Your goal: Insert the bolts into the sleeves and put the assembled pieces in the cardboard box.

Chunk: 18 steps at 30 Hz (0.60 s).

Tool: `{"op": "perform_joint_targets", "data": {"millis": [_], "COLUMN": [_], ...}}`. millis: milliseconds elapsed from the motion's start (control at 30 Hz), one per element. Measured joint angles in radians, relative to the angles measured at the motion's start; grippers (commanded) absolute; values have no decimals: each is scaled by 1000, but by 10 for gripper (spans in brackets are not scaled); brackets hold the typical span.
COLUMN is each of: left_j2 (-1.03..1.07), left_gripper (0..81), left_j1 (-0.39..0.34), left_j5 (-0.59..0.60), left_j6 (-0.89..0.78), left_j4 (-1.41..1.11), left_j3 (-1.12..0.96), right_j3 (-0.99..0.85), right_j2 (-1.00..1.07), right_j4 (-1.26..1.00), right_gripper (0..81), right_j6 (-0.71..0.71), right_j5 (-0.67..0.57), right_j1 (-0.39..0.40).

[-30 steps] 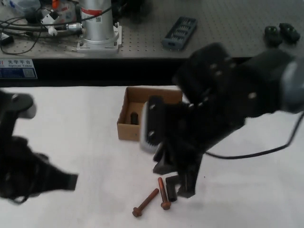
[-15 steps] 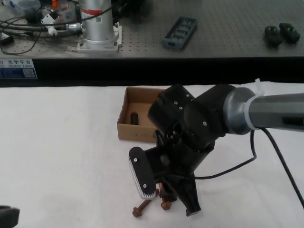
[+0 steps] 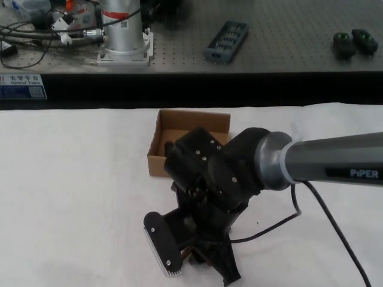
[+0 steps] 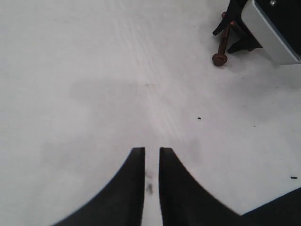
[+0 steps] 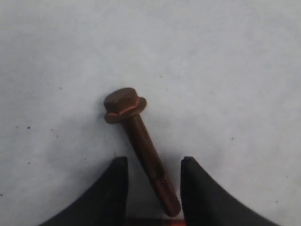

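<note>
A bolt [image 5: 136,132] is straddled by the right gripper [image 5: 154,161], which is spread apart. The left gripper [image 4: 151,150] is held nearly closed, empty.

Bolt [image 5: 145,150] flat (coppery), cardboard box [image 3: 157,165] open

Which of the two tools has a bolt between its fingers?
The right tool: a brown bolt lies on the white cloth between its open fingers. The left tool hangs over bare cloth, nothing between its fingers.
</note>
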Motion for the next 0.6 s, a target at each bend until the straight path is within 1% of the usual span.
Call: {"op": "perform_joint_targets", "data": {"millis": [233, 300, 500, 567, 600], "left_j2": [0, 0, 0, 0, 0], "left_gripper": [83, 83, 83, 83, 83], "left_j1": [0, 0, 0, 0, 0], "left_j5": [0, 0, 0, 0, 0], "left_j6": [0, -3, -35, -39, -38], "left_j4": [0, 0, 0, 0, 0], "left_j3": [0, 0, 0, 0, 0], "right_j3": [-4, -4, -4, -4, -4], "right_j2": [9, 9, 9, 9, 11], "right_j4": [-4, 2, 17, 18, 18], "right_gripper": [300, 260, 55, 8, 4], "right_j6": [-6, -8, -8, -8, -8], "right_j5": [18, 18, 32, 32, 32], "right_j1": [18, 23, 42, 46, 48]}}
